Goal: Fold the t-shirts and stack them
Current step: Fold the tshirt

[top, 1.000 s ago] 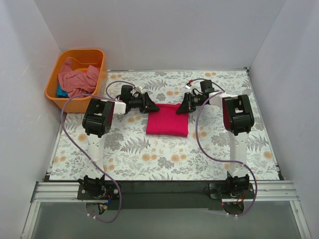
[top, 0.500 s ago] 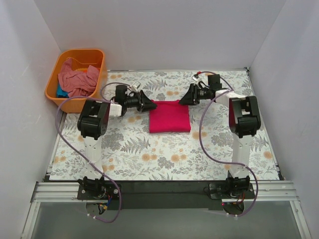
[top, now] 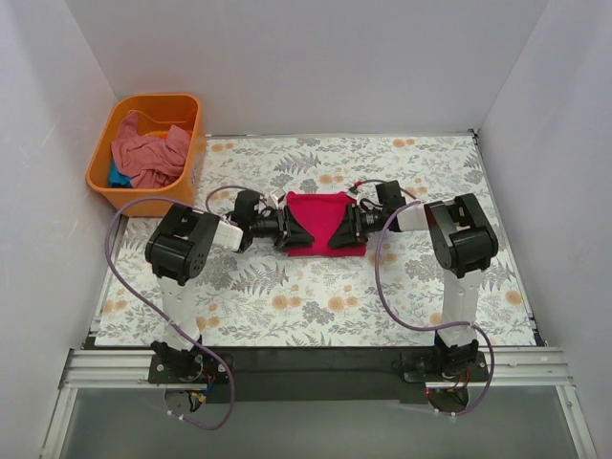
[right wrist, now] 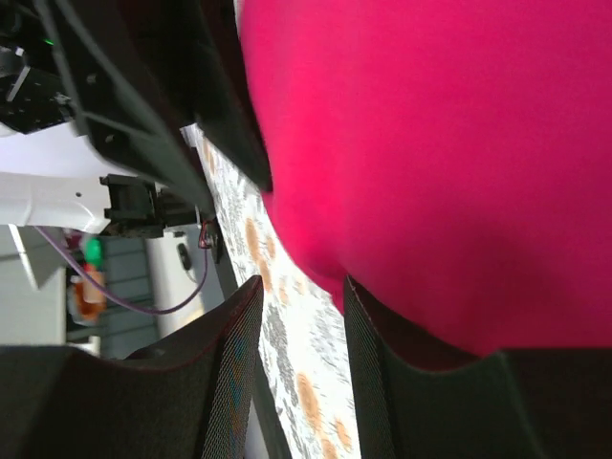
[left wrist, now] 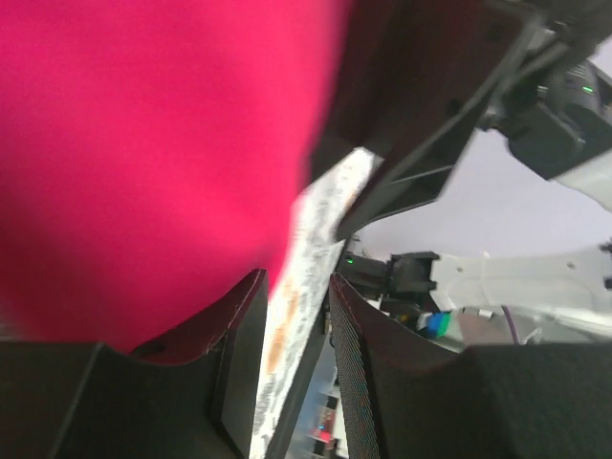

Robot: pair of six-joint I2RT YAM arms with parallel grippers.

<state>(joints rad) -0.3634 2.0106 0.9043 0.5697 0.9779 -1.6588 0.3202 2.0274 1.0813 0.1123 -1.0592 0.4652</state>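
Starting far L, top cam: noting orange tub [top: 143,201] just beyond far-L corner of floral table cloth [top: 287,296]. Seeing salmon-pink tee [top: 145,158] heaped crumpled inside tub, w/ sliver of teal-blue tee [top: 117,177] peeking out beneath it at tub's L side.

Moving R: tracking L arm [top: 182,244] reaching low across table cloth toward centre. Finding L gripper [top: 290,232] lying flat, tip reaching in over L part of near half of crimson tee [top: 325,215]. Checking L wrist cam: reading L fingers [left wrist: 239,373] as parted by narrow gap, table cloth showing thru gap, no fabric seen betw. them. Crimson filling upper L of that view, blurred, its edge ending right at one finger.

Placing crimson tee approx. mid-table, folded to compact rectangle, lying flat on table cloth betw. both grippers, well apart from tub.

Continuing R: finding R gripper [top: 350,226] mirroring, tip reaching in over R part of near half of same tee, facing L gripper across it. Checking R wrist cam: reading R fingers [right wrist: 229,382] as parted by narrow gap too, table cloth visible betw. them, crimson bulging just over one finger, not seen pinched. Not managing to tell whether any finger is sitting under the fabric. Ending at R arm [top: 464,234], bending back toward near-R base.
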